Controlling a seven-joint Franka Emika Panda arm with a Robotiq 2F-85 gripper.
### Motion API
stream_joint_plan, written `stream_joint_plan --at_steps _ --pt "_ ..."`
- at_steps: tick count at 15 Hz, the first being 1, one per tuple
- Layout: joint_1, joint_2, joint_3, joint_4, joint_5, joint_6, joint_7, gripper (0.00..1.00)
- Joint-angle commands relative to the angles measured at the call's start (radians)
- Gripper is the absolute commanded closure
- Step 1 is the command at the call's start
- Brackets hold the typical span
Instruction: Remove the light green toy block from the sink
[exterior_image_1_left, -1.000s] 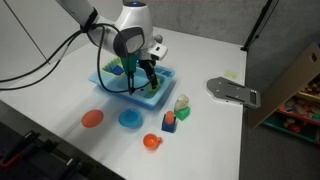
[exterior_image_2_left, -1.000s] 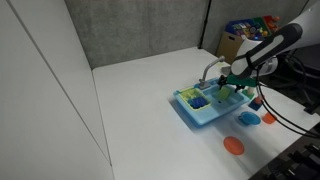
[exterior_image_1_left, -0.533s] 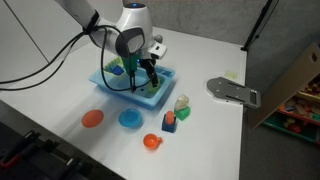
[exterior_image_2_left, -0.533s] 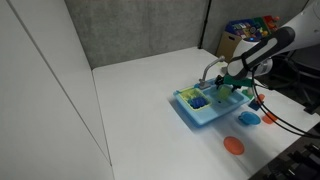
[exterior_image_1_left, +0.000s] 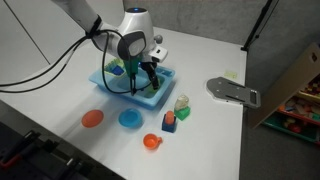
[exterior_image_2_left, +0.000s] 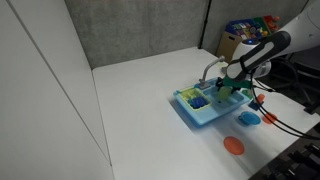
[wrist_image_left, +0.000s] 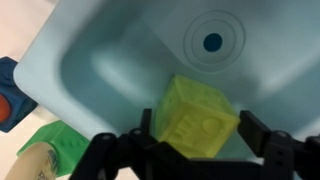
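1. A white table (exterior_image_1_left: 60, 95) carries everything here.
2. An orange plate (exterior_image_1_left: 92, 119) and a blue plate (exterior_image_1_left: 129, 119) lie flat near each other, not touching.
3. A small orange toy (exterior_image_1_left: 151, 141) sits near the blue plate.
4. A dark blue block with a red piece (exterior_image_1_left: 169, 122) stands just beside a pale toy (exterior_image_1_left: 181, 104).
5. A flat grey metal piece (exterior_image_1_left: 232, 91) lies well apart from the toys, near a cardboard box (exterior_image_1_left: 290, 80).
6. A grey wall (exterior_image_2_left: 140, 30) stands behind the table.

We find the sink (wrist_image_left: 100, 60) walls hemming its basin, the faucet (exterior_image_2_left: 208, 72) blocking toward the tabletop (exterior_image_2_left: 130, 110) back edge, open room overhead.
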Motion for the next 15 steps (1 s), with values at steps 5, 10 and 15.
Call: stream_joint_plan --at_steps 5,10,15 --pt "0.038 -0.029 -0.026 -0.02 -0.008 -0.012 -0.015 0.66" --pt "0.082 -0.173 -0.064 -0.153 -0.059 -0.023 -0.066 0.7" --pt "0.083 -0.345 -0.081 -0.299 -0.165 -0.065 -0.165 0.7"
